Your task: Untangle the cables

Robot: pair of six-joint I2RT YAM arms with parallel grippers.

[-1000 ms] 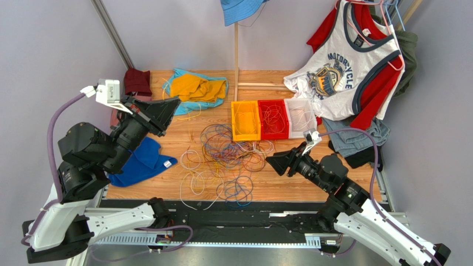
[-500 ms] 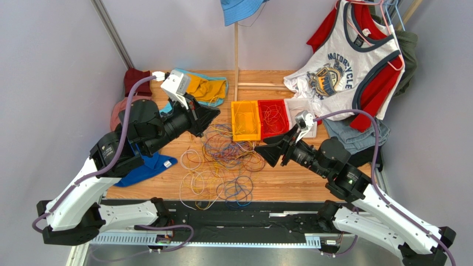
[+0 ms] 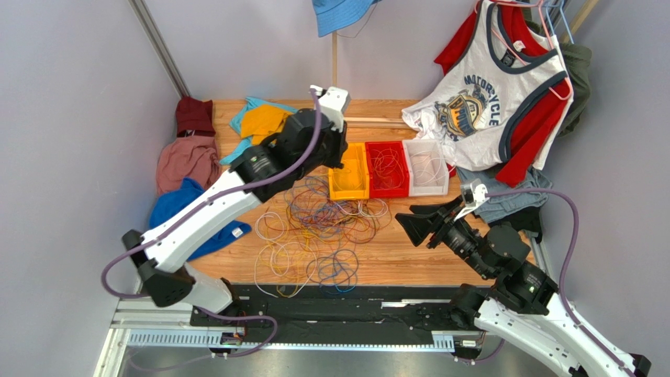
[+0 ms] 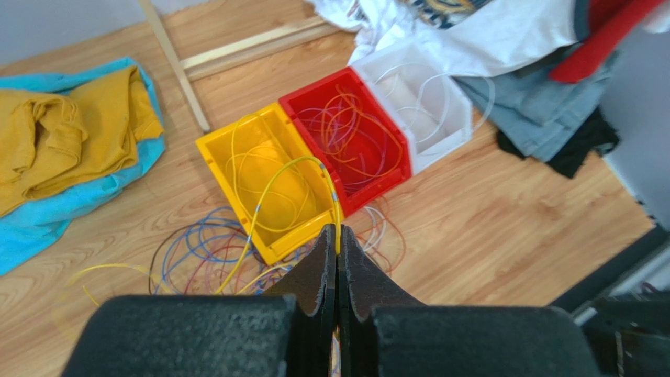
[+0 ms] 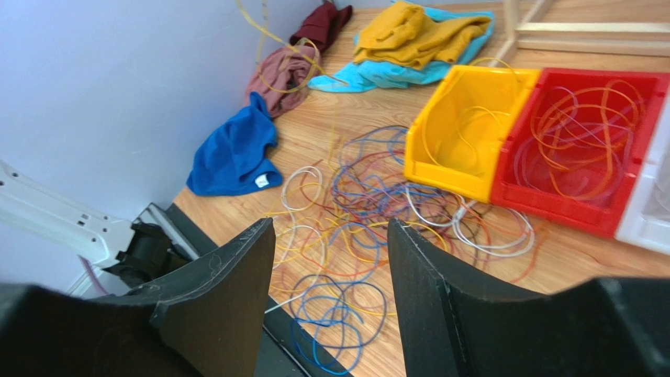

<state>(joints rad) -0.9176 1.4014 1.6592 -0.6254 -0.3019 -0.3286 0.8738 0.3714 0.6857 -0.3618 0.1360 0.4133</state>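
The cables (image 3: 322,228) lie as a tangled pile of thin purple, blue, yellow, orange and white loops on the wooden table, also seen in the right wrist view (image 5: 369,204). My left gripper (image 3: 336,157) hangs over the yellow bin (image 3: 348,187). In the left wrist view it (image 4: 337,232) is shut on a yellow cable (image 4: 271,184) that arcs from the jaws over the yellow bin (image 4: 232,200) and trails into the pile. My right gripper (image 3: 409,217) is open and empty to the right of the pile, with the cables showing between its spread fingers (image 5: 330,228).
A red bin (image 3: 387,188) with orange cables and a white bin (image 3: 427,187) stand right of the yellow one. Cloths lie around: blue (image 3: 193,216), pink (image 3: 185,161), yellow on teal (image 3: 259,122). Shirts hang at the back right (image 3: 487,94). A wooden pole (image 3: 334,71) stands behind.
My left arm has swung from the far left across to above the yellow bin, carrying the yellow cable. My right gripper moved in toward the pile, then back to the right.
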